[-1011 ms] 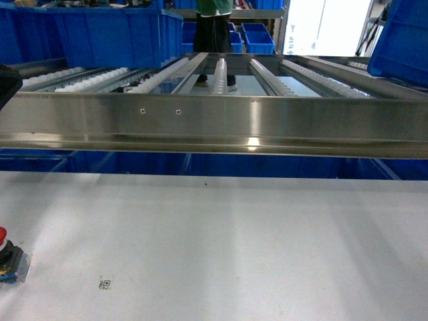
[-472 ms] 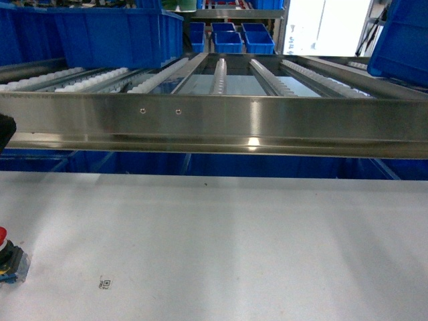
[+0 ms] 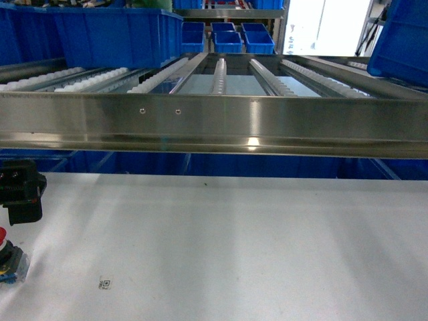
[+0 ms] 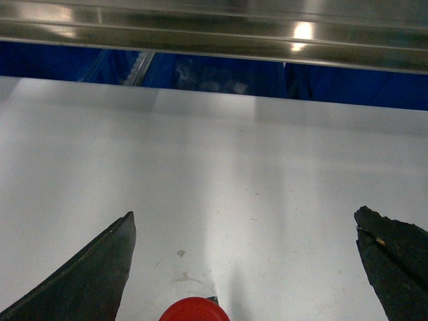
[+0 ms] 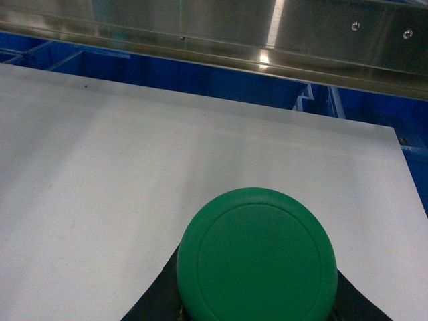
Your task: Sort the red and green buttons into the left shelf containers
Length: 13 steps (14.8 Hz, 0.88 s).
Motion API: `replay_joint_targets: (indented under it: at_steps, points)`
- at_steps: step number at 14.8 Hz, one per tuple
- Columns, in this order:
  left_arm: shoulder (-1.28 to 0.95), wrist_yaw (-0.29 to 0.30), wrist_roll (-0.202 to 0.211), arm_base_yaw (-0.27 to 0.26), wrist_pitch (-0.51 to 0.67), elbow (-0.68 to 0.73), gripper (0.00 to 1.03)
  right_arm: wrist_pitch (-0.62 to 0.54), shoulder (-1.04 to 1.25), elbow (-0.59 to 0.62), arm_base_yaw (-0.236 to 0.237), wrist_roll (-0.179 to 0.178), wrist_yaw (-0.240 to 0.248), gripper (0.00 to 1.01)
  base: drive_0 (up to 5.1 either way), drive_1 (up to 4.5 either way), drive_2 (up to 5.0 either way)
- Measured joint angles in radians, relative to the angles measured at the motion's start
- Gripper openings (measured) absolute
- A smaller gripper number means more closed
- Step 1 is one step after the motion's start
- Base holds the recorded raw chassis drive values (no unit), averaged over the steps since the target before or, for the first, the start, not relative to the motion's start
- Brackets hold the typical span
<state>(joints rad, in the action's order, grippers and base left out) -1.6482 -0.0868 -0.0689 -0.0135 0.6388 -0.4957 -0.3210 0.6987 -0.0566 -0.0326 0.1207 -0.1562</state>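
My left tool [image 4: 244, 267] hangs spread above the red button [image 4: 194, 310]; my right tool pinches the green button [image 5: 256, 257] near the surface [image 5: 100, 167] edge.

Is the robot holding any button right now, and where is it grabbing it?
The right gripper seems to hold the green button from below its cap; the exact grip is hidden. The left gripper is open above the red button, holding nothing.
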Motion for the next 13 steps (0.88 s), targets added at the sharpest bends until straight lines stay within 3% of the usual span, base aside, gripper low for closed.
replay_joint_targets:
  at_steps: [5, 9, 13]
  points:
    - [-0.133, 0.000, -0.057, -0.011, -0.020, -0.019, 0.98, 0.000, 0.000, 0.000, 0.000, 0.000, 0.000, 0.26, 0.0, 0.00, 0.0]
    - [-0.198, 0.028, -0.060, -0.054, -0.040, -0.063, 0.98, 0.000, 0.000, 0.000, 0.000, 0.000, 0.000, 0.26, 0.0, 0.00, 0.0]
    - [-0.216, 0.030, -0.058, -0.010, -0.047, -0.064, 0.98, 0.000, 0.000, 0.000, 0.000, 0.000, 0.000, 0.26, 0.0, 0.00, 0.0]
